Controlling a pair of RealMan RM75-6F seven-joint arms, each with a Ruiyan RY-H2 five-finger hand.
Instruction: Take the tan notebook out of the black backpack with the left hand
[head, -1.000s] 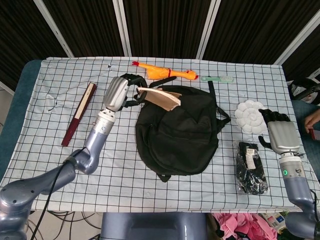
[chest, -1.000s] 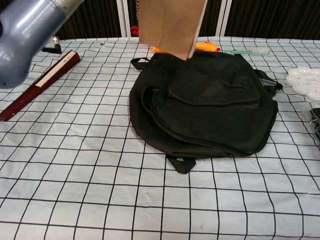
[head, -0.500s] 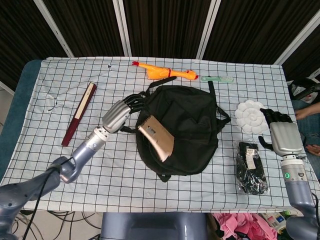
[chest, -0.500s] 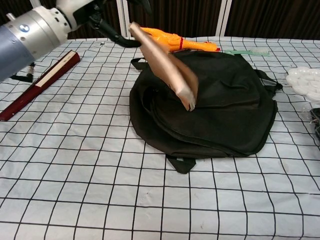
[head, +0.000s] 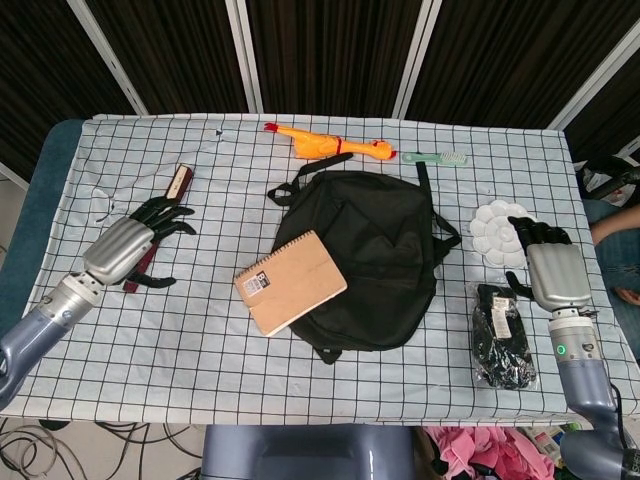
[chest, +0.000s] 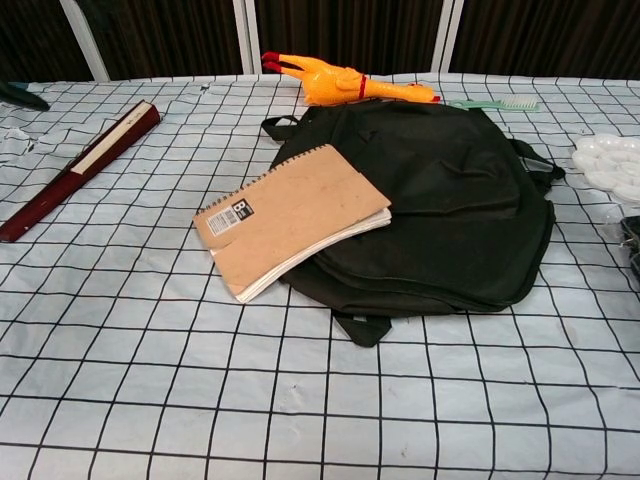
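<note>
The tan notebook (head: 291, 282) lies outside the black backpack (head: 370, 262), closed, spiral edge toward the far left, its right part resting on the backpack's left flank and its left part on the checked tablecloth (head: 200, 350). In the chest view the notebook (chest: 292, 218) shows a small black label near its left corner and white page edges along the near side. The left hand (head: 130, 248) is well apart from it, over the left side of the table, holding nothing, its dark fingers (head: 170, 212) spread and reaching over the dark red folded fan (head: 160, 225). The right hand (head: 545, 268) holds nothing either, its fingers apart, sitting between the white flower-shaped palette (head: 498, 232) and the black packaged bundle (head: 506, 335). Behind the backpack lie an orange rubber chicken (head: 322, 144) and a green comb (head: 436, 157).
</note>
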